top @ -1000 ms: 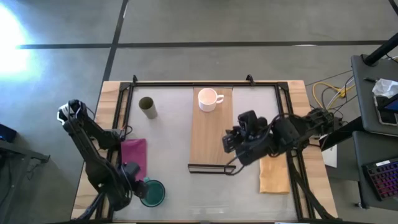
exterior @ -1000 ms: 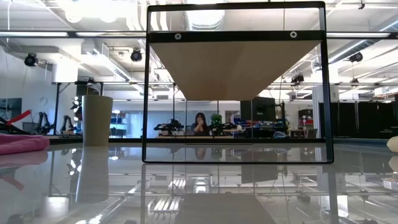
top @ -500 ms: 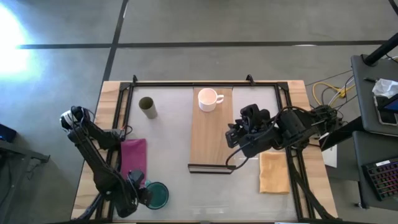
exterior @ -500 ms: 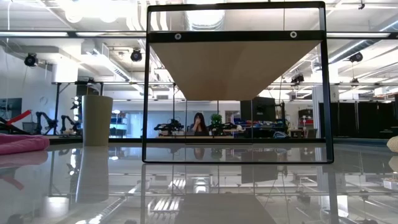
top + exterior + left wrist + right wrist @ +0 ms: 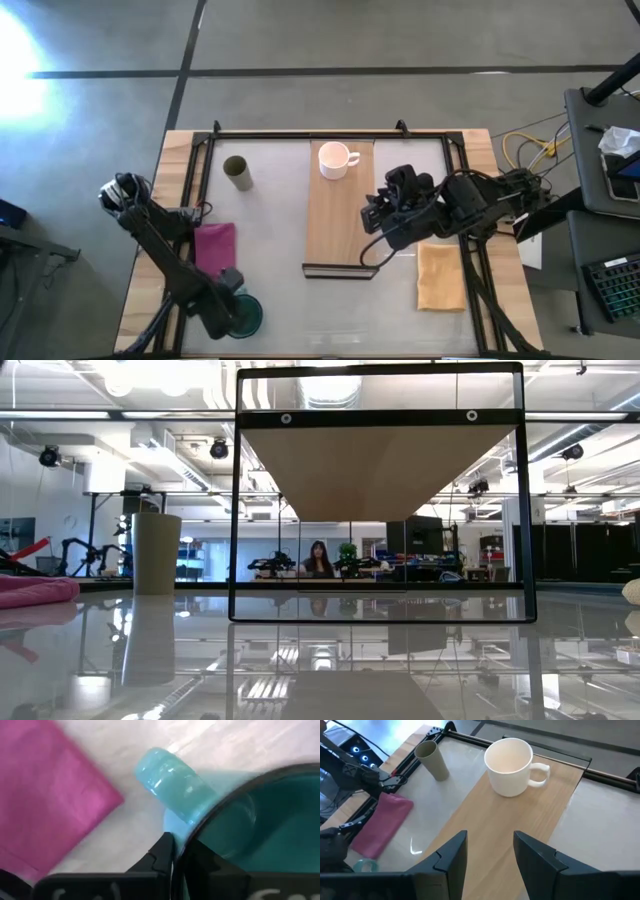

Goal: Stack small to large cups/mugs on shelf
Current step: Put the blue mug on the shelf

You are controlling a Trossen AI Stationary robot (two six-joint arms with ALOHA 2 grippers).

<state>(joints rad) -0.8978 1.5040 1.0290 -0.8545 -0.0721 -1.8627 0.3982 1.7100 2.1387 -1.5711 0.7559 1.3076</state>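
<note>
A teal-green mug point(image 5: 247, 318) stands near the table's front left, and my left gripper point(image 5: 231, 305) is shut on it. The white mug point(image 5: 335, 158) stands upright on the far end of the light-wood shelf point(image 5: 338, 225). To the shelf's left, the olive cup point(image 5: 237, 172) stands on the table. My right gripper point(image 5: 490, 857) hovers open over the shelf's right edge, short of the white mug point(image 5: 510, 766), with nothing between its fingers. My left gripper pinches the teal mug's rim point(image 5: 186, 836) right beside the handle point(image 5: 172, 787). One finger point(image 5: 164, 851) is outside the wall and the other point(image 5: 202, 856) is inside. The fingers come from above, pointing down. The mug stands upright on the table.
A pink cloth point(image 5: 215, 250) lies just beyond the teal mug. An orange-yellow cloth point(image 5: 440, 277) lies right of the shelf. A black frame point(image 5: 200, 160) runs along the table's edges. In the low view the olive cup point(image 5: 155, 552) stands left of the shelf's dark end frame point(image 5: 380, 615).
My left gripper has moved down and closed on the teal mug's rim. The mug has stayed in place. My right gripper has shifted a little toward the far edge over the shelf.
</note>
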